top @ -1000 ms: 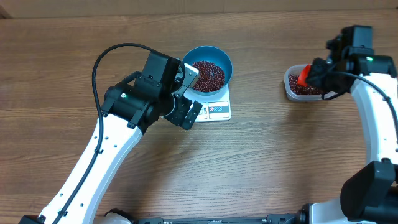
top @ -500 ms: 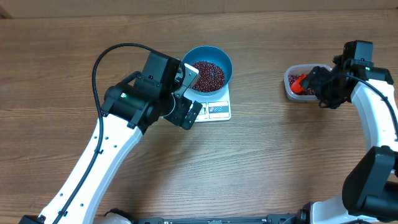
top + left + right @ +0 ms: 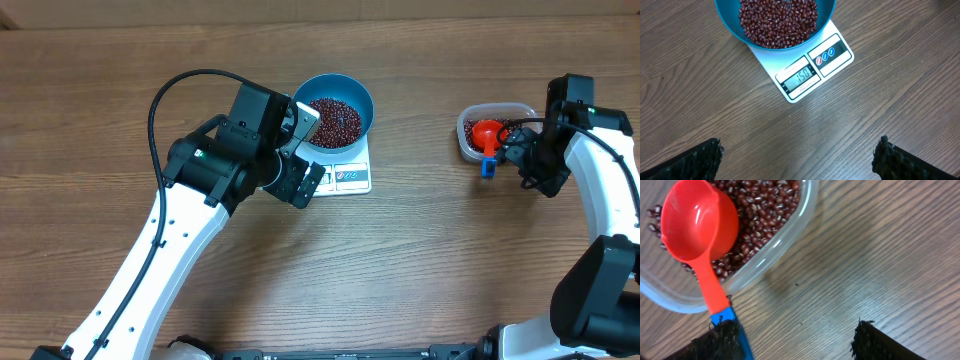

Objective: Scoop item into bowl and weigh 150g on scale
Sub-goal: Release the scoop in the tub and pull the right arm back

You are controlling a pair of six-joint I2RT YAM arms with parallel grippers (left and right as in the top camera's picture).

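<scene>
- Blue bowl (image 3: 335, 82) stands on the white scale (image 3: 805, 75), covering its far half; I read 150 on the display (image 3: 801, 76).
- Red-brown beans (image 3: 335, 120) cover the bowl's bottom; more lie in the clear tub (image 3: 790, 230), well apart on the right arm's side.
- Orange-red scoop (image 3: 697, 222): cup resting on the tub's beans, handle sloping out over the rim.
- My left gripper (image 3: 800, 144): jaws wide, empty, hovering near the scale's display edge.
- My right gripper (image 3: 792, 329): jaws parted, clasping nothing; the scoop's blue tip sits just beside one finger, and I cannot tell whether they touch.
</scene>
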